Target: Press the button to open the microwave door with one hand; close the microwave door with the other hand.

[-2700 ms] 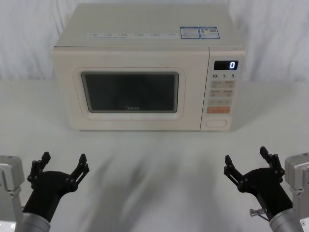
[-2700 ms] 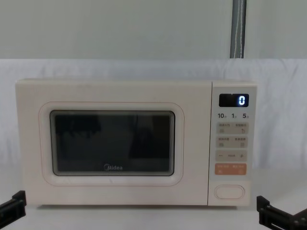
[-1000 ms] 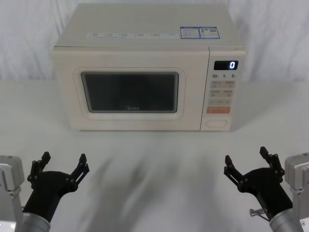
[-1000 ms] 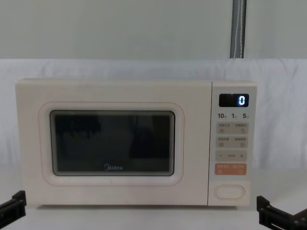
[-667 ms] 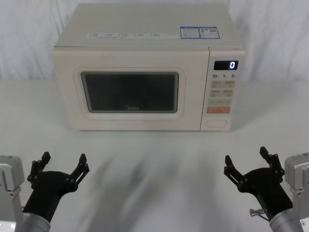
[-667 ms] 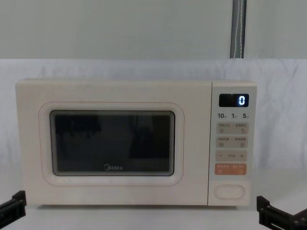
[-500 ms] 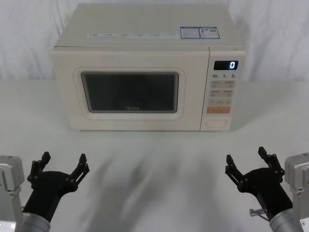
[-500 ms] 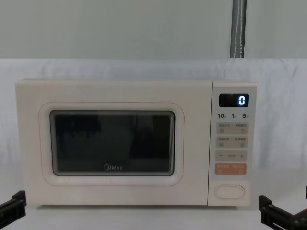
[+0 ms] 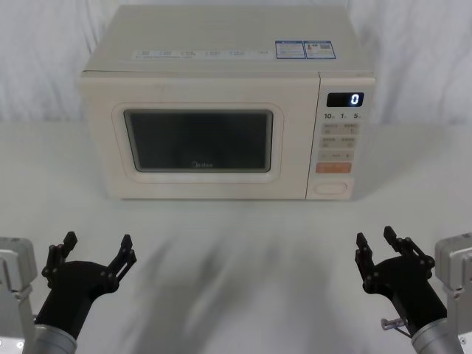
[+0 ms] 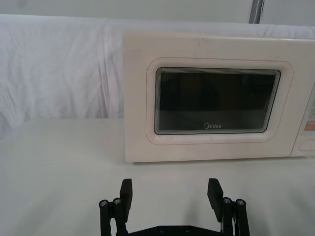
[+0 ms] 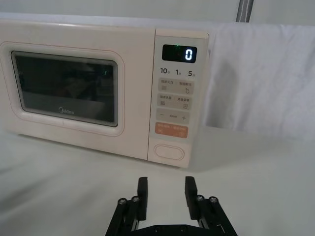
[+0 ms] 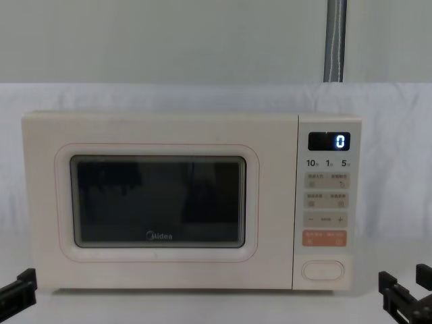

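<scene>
Sizing up the microwave door (image 9: 195, 144): shut flush, far centre of the table (image 9: 236, 251), a stiff hinged panel I judge will swing freely once unlatched, best pushed flat near its right edge. The button (image 9: 330, 188), low on the control strip (image 9: 339, 140) at right, looks like a firm spring key wanting one square fingertip press. My right gripper (image 9: 377, 245) sits near right, jaws narrowed but not closed; left gripper (image 9: 96, 245) near left, jaws wide, both empty.

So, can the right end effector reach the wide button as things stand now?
Probably yes. The right end effector hovers low in front of the button, with bare table between them and the microwave door shut.
</scene>
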